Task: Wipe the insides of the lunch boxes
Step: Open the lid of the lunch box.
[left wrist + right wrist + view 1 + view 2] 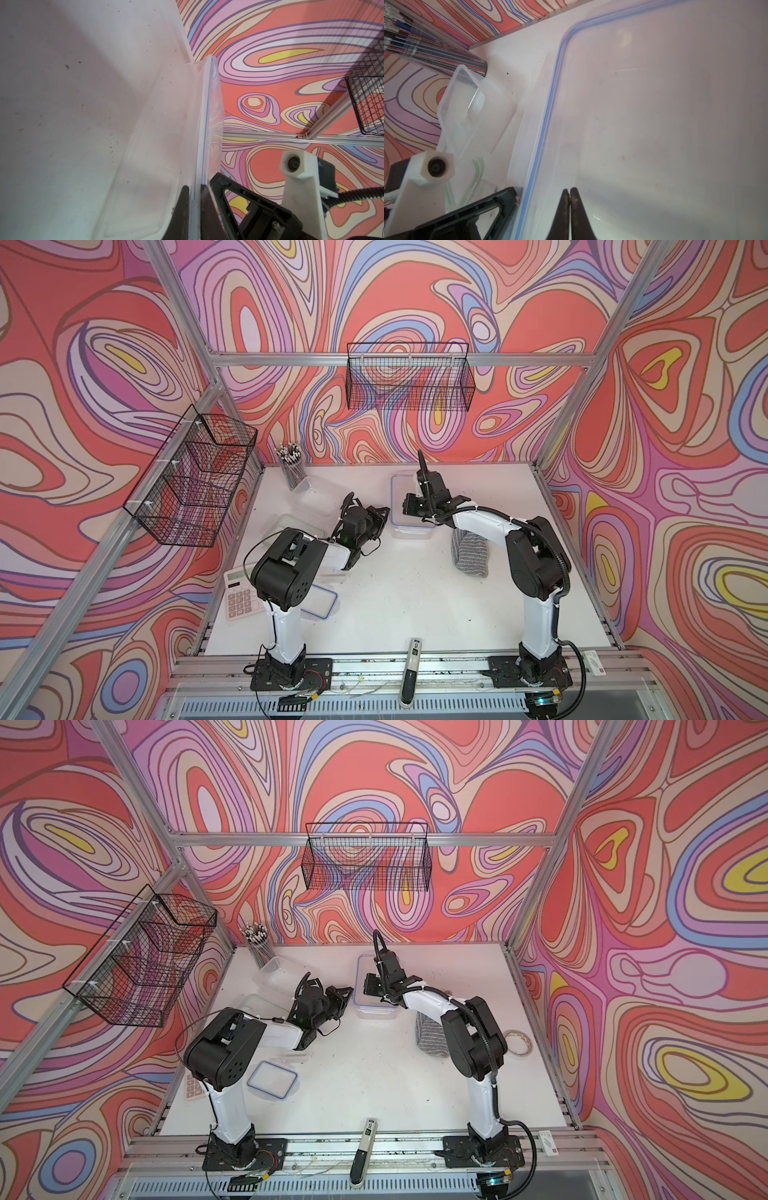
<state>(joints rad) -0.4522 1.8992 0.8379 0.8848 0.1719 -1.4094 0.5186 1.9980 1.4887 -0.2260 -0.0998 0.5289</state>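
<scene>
Left claw [195, 188] sits right at the lens in its wrist view, clamped on the blue-sealed rim of the lidded lunch box [145, 135]. Over to the right wrist view: right claw [570, 190] is pinched together, empty, tips over the lid [654, 104]. Both top views put the box toward the back of the surface [395, 605], between the claws, with the striped cloth [428, 1042] close by. Light, slick, thin plastic, I'd judge: grip the lip, or it skates.

Lidded, blue-rimmed large tub [397, 494] stands mid-table, clear medium tub [293, 526] and small tub [460, 110] leftward
</scene>
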